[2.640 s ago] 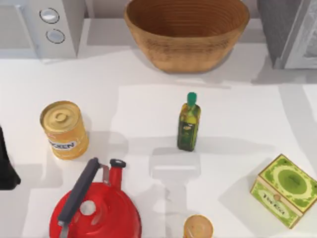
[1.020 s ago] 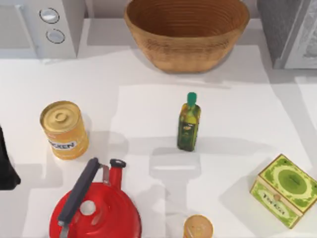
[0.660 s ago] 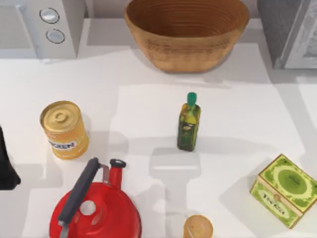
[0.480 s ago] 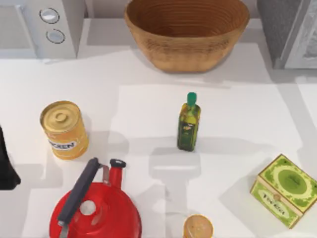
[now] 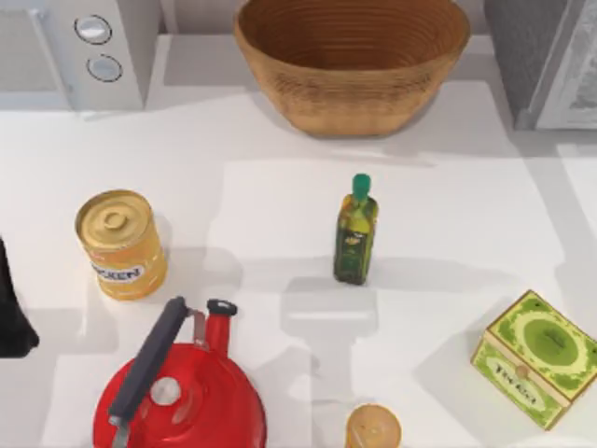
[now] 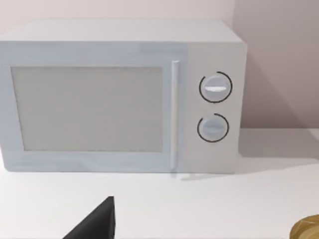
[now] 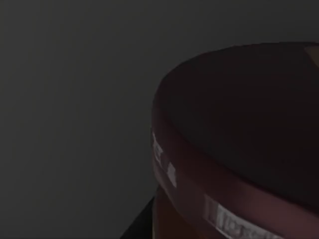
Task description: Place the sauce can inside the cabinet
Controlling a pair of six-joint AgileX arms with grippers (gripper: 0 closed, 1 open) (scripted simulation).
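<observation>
Yellow tin point(image 5: 120, 245): label reads "…CKEN", first letters hidden round its side. Green box point(image 5: 535, 357): dark green lettering on the front face, illegible. Sauce can point(image 7: 239, 149): pale marks on the lid rim, possibly print, unreadable. Bottle point(image 5: 355, 231): label illegible.

maroon-lidded sauce can point(image 7: 239, 149) amid dark grey; cabinet point(image 5: 546, 56) top right

The white table point(image 5: 280, 187) carries a basket point(image 5: 352, 61), oil bottle point(image 5: 355, 231), yellow tin point(image 5: 120, 244) and red kettle point(image 5: 182, 397).
</observation>
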